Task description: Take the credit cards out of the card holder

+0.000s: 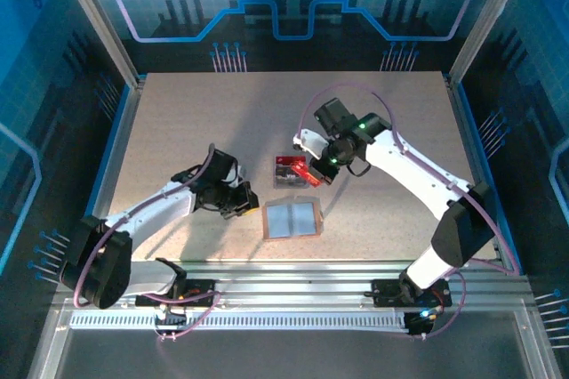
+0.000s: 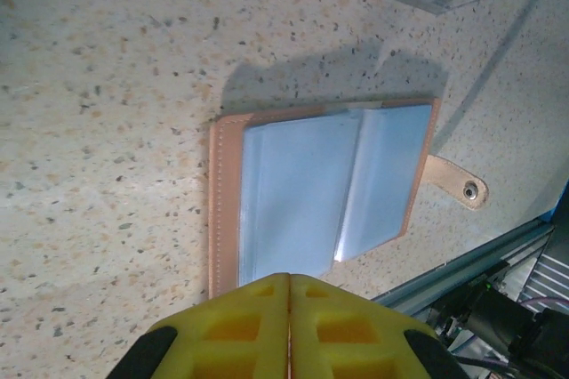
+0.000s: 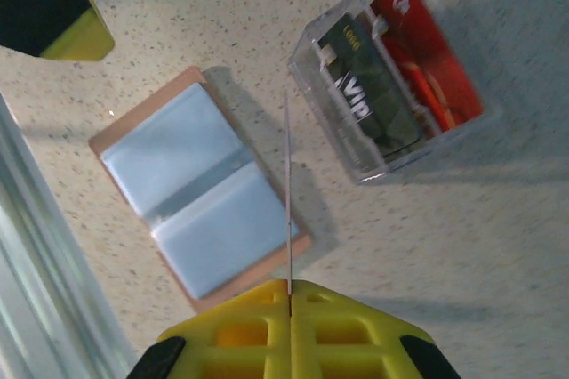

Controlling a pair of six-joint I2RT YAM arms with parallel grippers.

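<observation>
The right fingers are pinched shut on a thin card, seen edge-on beside the clear plastic tray holding a red card and a dark card. The salmon-pink folding card holder lies open on the speckled surface, its pockets seemingly empty. The left fingers are closed, empty. The next move is probably to bring the card over the tray and let go.

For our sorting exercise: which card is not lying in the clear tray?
The card pinched edge-on in the right gripper, seen as a thin line. The red card and the dark VIP card lie in the tray.
</observation>
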